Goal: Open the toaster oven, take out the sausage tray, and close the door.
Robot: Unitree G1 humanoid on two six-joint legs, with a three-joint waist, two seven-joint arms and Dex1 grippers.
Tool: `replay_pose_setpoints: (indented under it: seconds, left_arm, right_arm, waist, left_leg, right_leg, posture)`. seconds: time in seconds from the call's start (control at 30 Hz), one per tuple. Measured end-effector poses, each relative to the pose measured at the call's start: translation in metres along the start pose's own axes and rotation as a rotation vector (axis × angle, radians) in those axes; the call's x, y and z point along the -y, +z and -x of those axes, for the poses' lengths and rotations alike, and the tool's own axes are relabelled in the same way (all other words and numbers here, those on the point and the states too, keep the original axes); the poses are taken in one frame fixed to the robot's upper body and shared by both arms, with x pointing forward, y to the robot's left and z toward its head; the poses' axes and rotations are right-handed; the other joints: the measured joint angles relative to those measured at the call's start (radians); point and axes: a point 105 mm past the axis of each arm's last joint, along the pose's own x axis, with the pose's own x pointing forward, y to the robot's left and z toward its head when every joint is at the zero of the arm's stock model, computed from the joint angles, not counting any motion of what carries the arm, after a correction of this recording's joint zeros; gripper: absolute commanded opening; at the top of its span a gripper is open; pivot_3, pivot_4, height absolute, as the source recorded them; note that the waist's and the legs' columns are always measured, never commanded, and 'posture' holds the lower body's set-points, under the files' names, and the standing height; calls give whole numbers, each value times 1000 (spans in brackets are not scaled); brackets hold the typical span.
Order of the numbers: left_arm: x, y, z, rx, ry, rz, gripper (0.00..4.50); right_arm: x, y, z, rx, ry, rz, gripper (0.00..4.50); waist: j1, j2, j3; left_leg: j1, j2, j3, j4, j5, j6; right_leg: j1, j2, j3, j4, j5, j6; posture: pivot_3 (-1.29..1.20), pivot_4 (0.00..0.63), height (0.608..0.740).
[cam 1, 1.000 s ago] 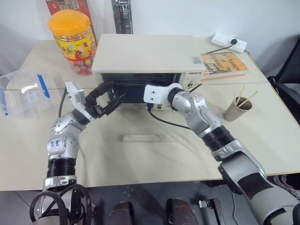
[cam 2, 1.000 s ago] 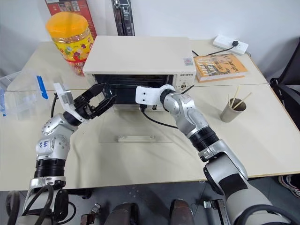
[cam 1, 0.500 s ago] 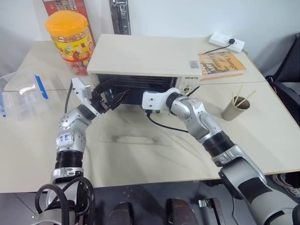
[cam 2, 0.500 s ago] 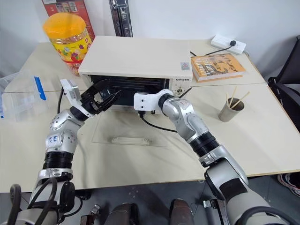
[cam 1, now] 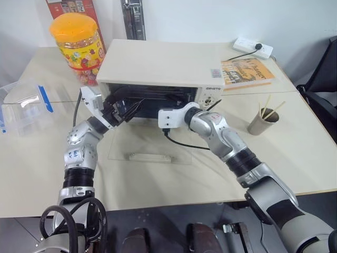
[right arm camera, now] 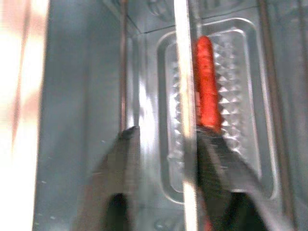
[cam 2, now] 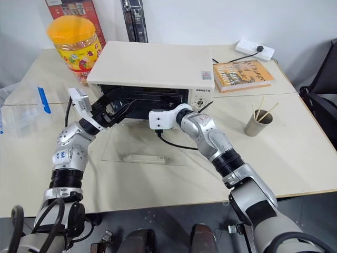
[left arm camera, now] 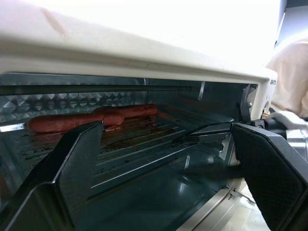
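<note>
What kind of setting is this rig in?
Probably a lab or office test bench staged as a kitchen: a toaster oven on plain pushed-together tables, with a power strip, a book and a candy jar around it.

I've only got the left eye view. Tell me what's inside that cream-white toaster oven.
Observer: The left wrist view shows long red sausages lying on a ribbed dark metal tray, deep in the cavity.
Operator: Report the right gripper's fingers.
Observer: In the right wrist view the right gripper has its fingers apart inside the oven, with a thin metal edge running between them and a sausage beyond.
</note>
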Motion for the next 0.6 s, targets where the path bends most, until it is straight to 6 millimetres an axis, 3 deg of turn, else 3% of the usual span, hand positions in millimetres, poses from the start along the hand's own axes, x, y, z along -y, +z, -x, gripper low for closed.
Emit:
replay_pose_setpoints:
  seconds: [0.33, 0.43, 0.57, 0.6]
  left_arm:
    - [-2, 2, 2, -5, 3, 1, 4500]
    - [-4, 2, 3, -16, 7, 11, 4500]
    - [-5, 2, 4, -29, 8, 19, 4500]
    - [-5, 2, 4, -30, 7, 21, 4500]
  right_arm:
    - [0, 11, -7, 0, 2, 3, 1832]
    - [0, 15, -9, 2, -7, 7, 1256]
    - [5, 21, -9, 13, -28, 18, 59]
    - [4, 21, -8, 13, -26, 16, 25]
  waist:
    - [-11, 0, 0]
    - [-19, 0, 0]
    - [-22, 0, 0]
    - [-23, 0, 0]
  left_leg:
    - [0, 0, 0, 0, 0, 0]
    - [0, 0, 0, -1, 0, 0]
    - [1, 0, 0, -2, 0, -1]
    - [1, 0, 0, -2, 0, -1]
  right_leg:
    - [0, 0, 0, 0, 0, 0]
    - [0, 0, 0, 0, 0, 0]
    - [0, 0, 0, 1, 0, 0]
    - [0, 0, 0, 1, 0, 0]
  posture:
    - [0, 150, 740]
    - [0, 150, 740]
    - [0, 150, 740]
    - [0, 150, 740]
